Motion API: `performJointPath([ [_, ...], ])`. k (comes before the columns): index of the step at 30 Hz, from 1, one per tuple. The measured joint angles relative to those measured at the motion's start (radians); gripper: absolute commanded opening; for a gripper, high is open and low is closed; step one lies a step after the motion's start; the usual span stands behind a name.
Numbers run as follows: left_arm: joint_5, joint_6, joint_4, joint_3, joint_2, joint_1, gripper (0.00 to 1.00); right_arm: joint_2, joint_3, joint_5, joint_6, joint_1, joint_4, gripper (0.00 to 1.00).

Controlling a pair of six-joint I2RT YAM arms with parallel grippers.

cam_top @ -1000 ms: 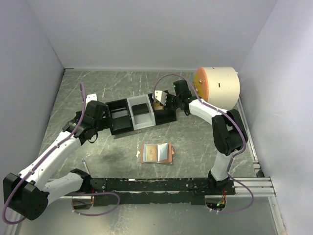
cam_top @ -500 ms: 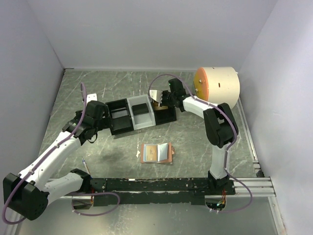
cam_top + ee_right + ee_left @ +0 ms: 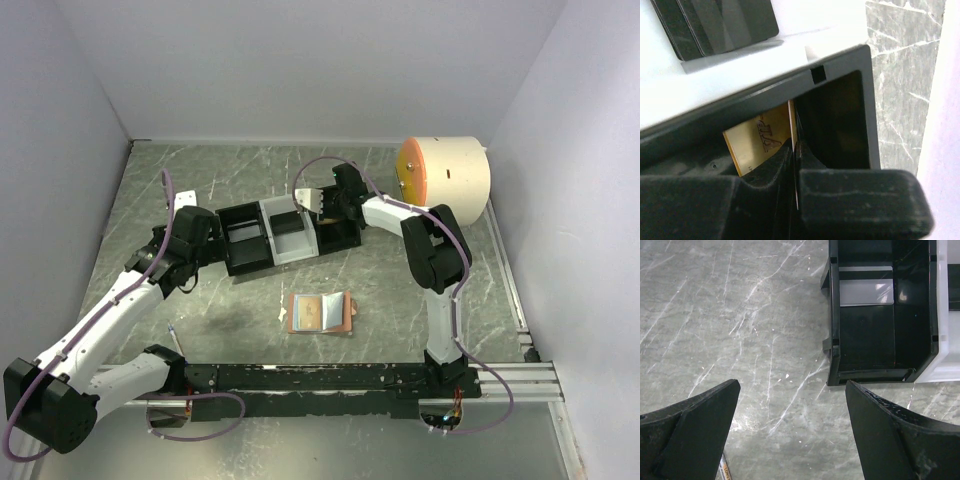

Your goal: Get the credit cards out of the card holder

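The salmon-pink card holder [image 3: 320,312] lies open on the table in front of the tray, with pale cards in its pockets. My right gripper [image 3: 322,203] [image 3: 796,150] is shut on a tan-gold credit card [image 3: 757,137], held on edge in the tray's right black compartment [image 3: 840,70]. Dark credit cards [image 3: 720,25] lie in the white middle compartment [image 3: 290,232]. A pale card [image 3: 865,290] lies in the left black compartment [image 3: 834,340]. My left gripper [image 3: 197,232] [image 3: 792,405] hangs open over bare table beside that compartment, holding nothing.
The black-and-white three-compartment tray [image 3: 245,262] sits mid-table. A large cream cylinder with an orange face [image 3: 445,180] stands at the back right. A black rail [image 3: 330,378] runs along the near edge. A thin pen-like stick [image 3: 174,338] lies at the front left.
My right arm has come down, lowering the gold card into the tray's right black compartment. The left arm has barely moved. The card holder has not moved.
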Motion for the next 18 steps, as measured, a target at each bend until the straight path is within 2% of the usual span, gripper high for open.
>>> performJointPath([
  [7, 0.000, 0.000, 0.000, 0.000, 0.000, 0.000, 1.00, 0.006, 0.001, 0.040, -0.006, 0.021, 0.008, 0.12],
  [11, 0.000, 0.000, 0.000, 0.000, 0.000, 0.000, 1.00, 0.006, 0.001, 0.056, -0.006, 0.021, 0.011, 0.24],
  [13, 0.000, 0.000, 0.000, 0.000, 0.000, 0.000, 1.00, 0.006, 0.001, 0.063, -0.005, 0.021, 0.007, 0.39],
  [14, 0.000, 0.000, 0.000, 0.000, 0.000, 0.000, 1.00, 0.005, 0.000, 0.067, -0.006, 0.021, 0.007, 0.42],
  [18, 0.000, 0.000, 0.000, 0.000, 0.001, 0.000, 1.00, -0.008, -0.006, 0.067, 0.001, 0.021, -0.012, 0.45],
])
